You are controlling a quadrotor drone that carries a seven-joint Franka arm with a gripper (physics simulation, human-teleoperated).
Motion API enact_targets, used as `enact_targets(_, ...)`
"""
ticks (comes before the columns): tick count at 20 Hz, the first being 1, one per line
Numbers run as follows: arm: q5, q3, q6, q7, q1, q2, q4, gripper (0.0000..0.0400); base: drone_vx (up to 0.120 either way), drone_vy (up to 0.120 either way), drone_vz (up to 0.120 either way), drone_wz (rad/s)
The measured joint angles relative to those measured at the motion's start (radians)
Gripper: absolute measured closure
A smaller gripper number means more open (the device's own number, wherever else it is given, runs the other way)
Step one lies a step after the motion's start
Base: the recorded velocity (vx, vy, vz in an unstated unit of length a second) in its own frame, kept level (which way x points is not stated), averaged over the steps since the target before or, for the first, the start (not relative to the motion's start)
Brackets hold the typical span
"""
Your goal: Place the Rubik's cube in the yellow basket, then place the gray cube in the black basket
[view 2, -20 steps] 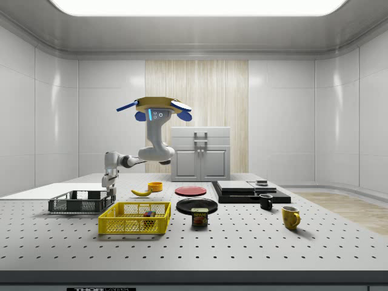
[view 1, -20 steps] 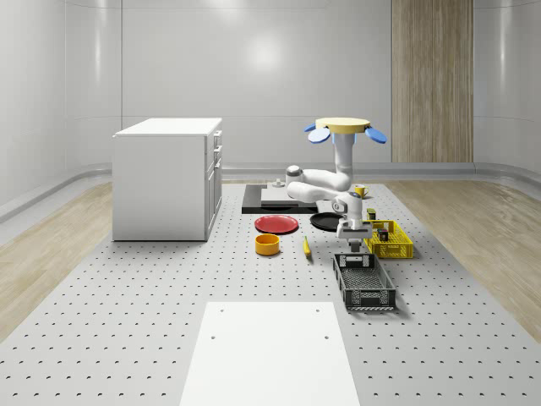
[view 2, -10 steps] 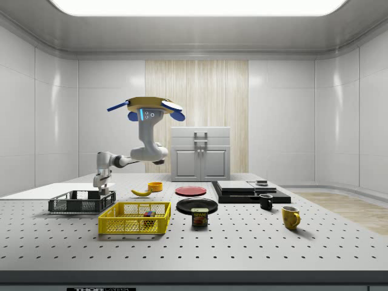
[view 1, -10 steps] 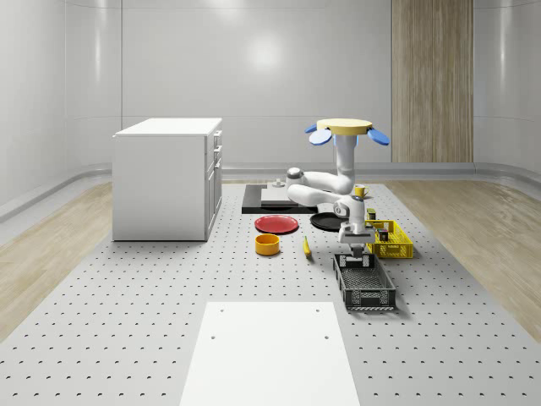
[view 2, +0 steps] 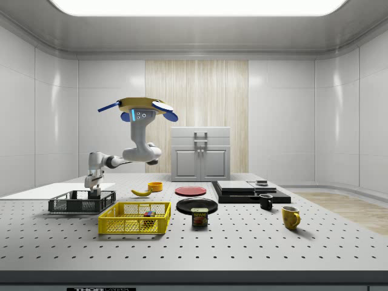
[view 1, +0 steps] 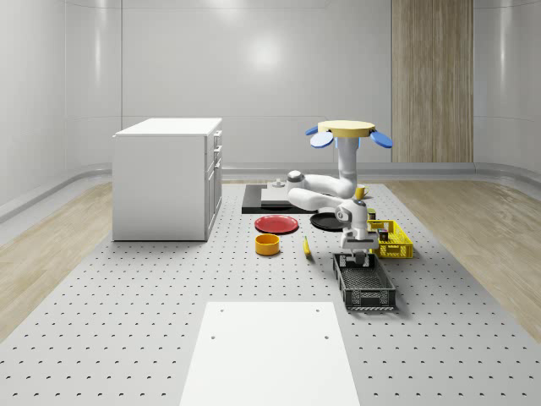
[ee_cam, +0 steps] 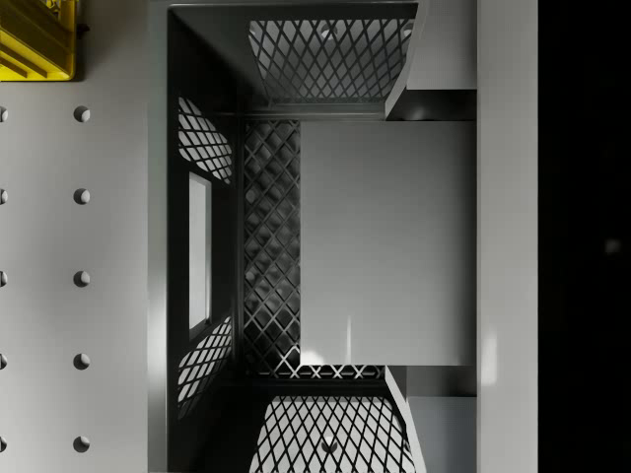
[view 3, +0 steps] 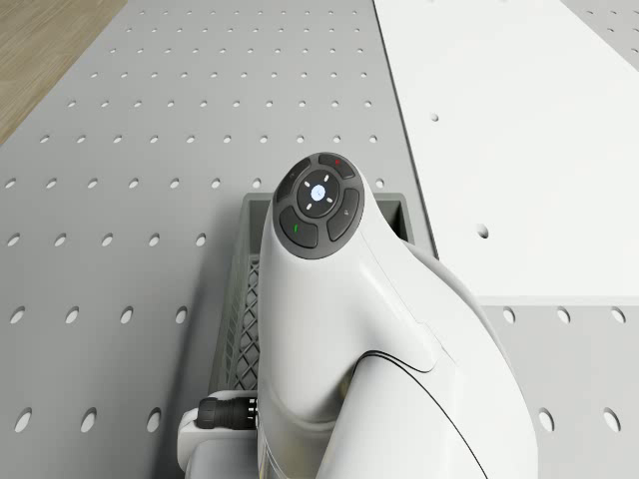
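White-walled room with a wood-panelled strip on the back wall, and a big grey perforated worktop (view 1: 127, 279) taking up most of the floor. On it sits a white cabinet with drawers (view 1: 167, 178) at the whole-scene view's left.

Quadrotor drone with a yellow disc body and blue rotors (view 1: 347, 131) hovers above the worktop, roughly over the area between the banana and the yellow basket. Its white jointed arm (view 2: 130, 154) bends down and reaches out to the black mesh basket (view 1: 365, 283).

The end effector (view 2: 93, 190) hangs right over the basket's end nearest the yellow mesh basket (view 2: 134, 218), fingers dipping to about rim height in the side view. In the wrist view the two fingers (ee_cam: 434, 59) sit on opposite faces of the plain gray cube (ee_cam: 386, 242), so it's pinching that cube, with the basket's mesh floor right under it. Can't tell if the cube touches the floor.

Rubik's cube (view 2: 147, 214) is lying inside the yellow basket.

Smaller stuff: red plate (view 1: 276, 224), orange-yellow bowl (view 1: 267, 244), banana (view 2: 141, 192), a tin can (view 2: 199, 216), a black mug (view 2: 265, 201), a yellow mug (view 2: 290, 217).
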Motion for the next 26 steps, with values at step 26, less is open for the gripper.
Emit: enact_targets(26,-0.017,-0.019,0.007,0.001,-0.003,0.000,0.004,0.0024,0.000,0.000,-0.029,0.000)
